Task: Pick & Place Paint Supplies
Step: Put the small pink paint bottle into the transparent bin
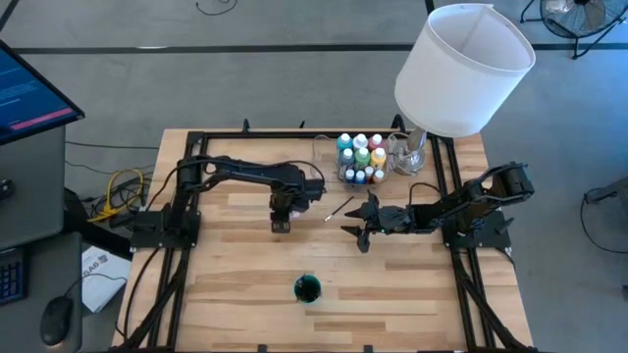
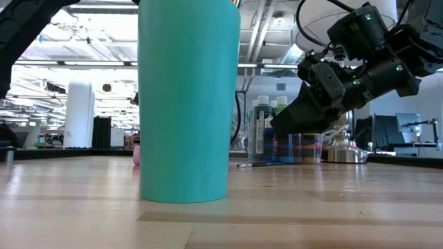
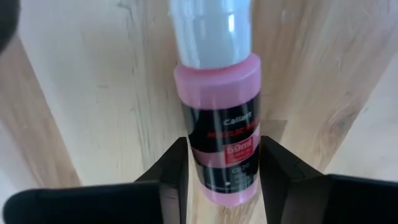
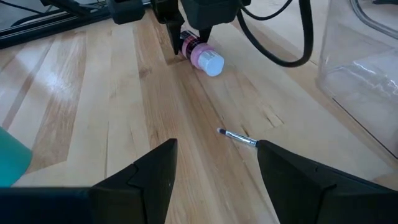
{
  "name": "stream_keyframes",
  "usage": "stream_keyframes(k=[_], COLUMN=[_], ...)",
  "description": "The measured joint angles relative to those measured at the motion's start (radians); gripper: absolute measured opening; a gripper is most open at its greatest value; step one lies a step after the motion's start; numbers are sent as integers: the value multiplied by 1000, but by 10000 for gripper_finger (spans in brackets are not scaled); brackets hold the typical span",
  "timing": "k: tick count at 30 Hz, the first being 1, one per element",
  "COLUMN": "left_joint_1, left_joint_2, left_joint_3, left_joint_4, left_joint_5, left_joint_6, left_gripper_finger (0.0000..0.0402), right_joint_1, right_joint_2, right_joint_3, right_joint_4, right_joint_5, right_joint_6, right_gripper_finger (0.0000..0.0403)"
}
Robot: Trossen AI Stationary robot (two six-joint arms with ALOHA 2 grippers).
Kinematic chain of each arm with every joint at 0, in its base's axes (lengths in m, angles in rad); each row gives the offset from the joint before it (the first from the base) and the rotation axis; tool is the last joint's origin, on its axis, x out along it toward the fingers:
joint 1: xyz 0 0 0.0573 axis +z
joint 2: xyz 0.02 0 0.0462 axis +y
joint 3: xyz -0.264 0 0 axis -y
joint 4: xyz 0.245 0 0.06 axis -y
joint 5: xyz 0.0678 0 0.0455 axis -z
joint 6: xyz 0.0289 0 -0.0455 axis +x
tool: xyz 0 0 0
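While the left gripper (image 1: 282, 222) reaches down mid-table, its fingers stand either side of a pink paint bottle (image 3: 219, 134) lying on the wooden table (image 1: 235, 294). The right gripper (image 1: 361, 224) hovers nearby, jaws apart, above a thin brush (image 4: 238, 138).

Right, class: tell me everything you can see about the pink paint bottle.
The pink paint bottle is small, of see-through plastic filled with pink paint, with a white cap and a dark printed label around its body. It lies on its side on the wooden table, cap pointing away from the left pincer. That pincer's two dark fingers stand either side of its labelled lower body. In the right wrist view a thin brush lies apart from it.
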Motion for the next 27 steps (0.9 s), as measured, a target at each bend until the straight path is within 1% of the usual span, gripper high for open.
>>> stream_keyframes(k=[8,14,21,27], left_joint_1=[1,1,1,-4], left_joint_2=[0,0,0,0], left_joint_3=[0,0,3,86], left_joint_4=[-35,-107,-112,-103], left_joint_5=[0,-1,-83,-104], left_joint_6=[0,-3,-1,24], left_gripper_finger=[90,90,90,90], right_joint_1=[0,0,0,0], right_joint_2=[0,0,0,0], right_joint_3=[0,0,0,0], right_joint_4=[0,0,0,0], right_joint_5=[0,0,1,1], right_joint_6=[3,7,8,9], right_gripper_finger=[216,216,216,216])
